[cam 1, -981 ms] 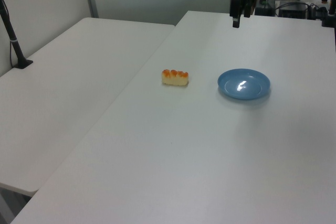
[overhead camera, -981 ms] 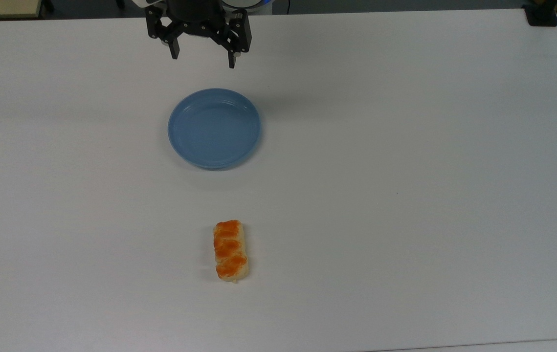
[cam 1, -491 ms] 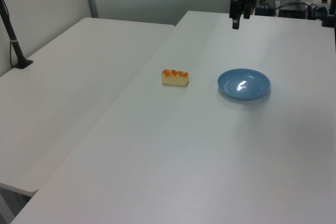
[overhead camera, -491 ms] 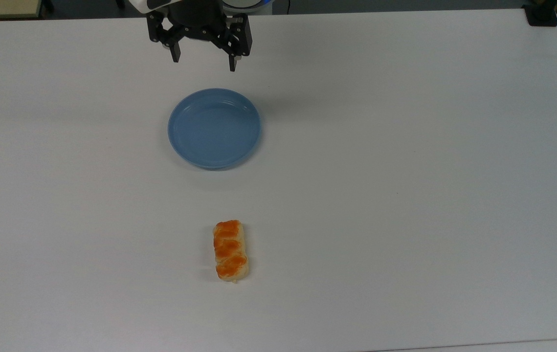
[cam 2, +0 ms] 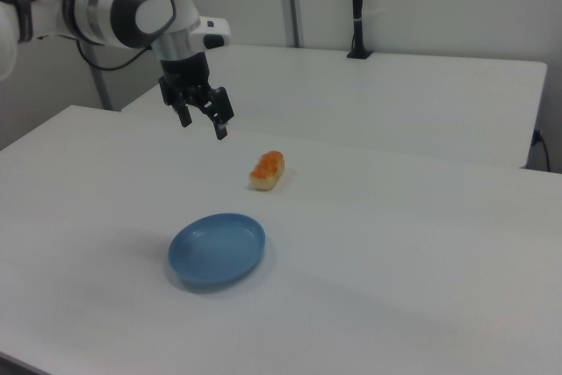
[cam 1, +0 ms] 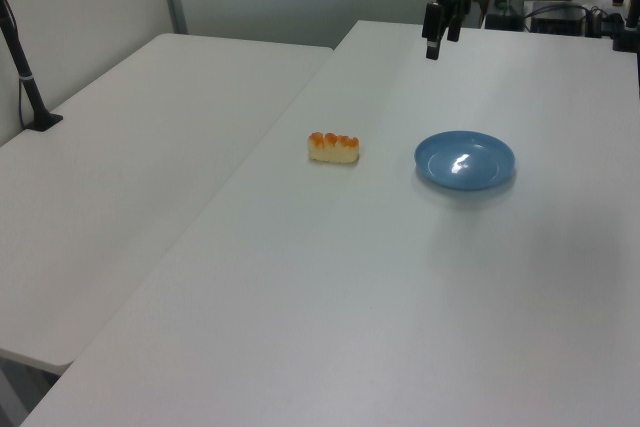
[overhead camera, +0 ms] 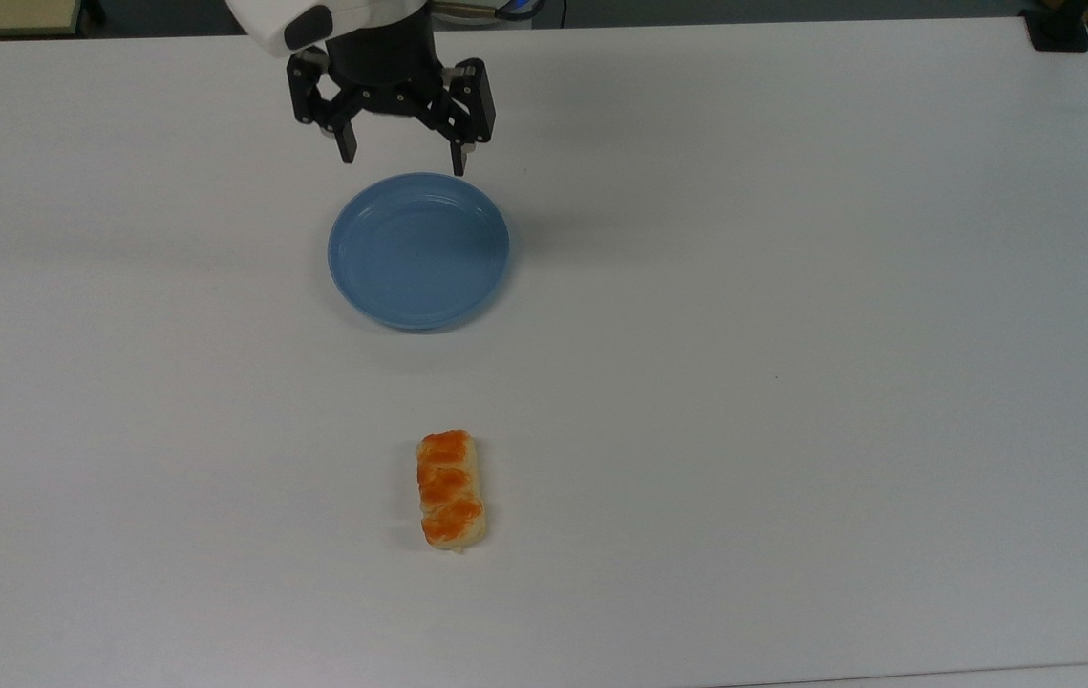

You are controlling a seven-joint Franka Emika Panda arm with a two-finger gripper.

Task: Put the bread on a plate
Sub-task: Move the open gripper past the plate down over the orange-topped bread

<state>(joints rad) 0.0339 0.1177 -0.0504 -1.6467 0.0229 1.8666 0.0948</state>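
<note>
A: White counter [overhead camera: 792,287]. Bread [overhead camera: 450,489] location?
B: Flat on it, well apart from the empty plate [overhead camera: 418,250].
A: End effector [overhead camera: 402,160]?
B: Fingers spread, holding nothing, above the plate's far rim.

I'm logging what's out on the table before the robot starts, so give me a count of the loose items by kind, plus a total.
Braided bread roll: 1
Light-blue plate: 1
Total: 2 items, lying apart on the white table.
</note>
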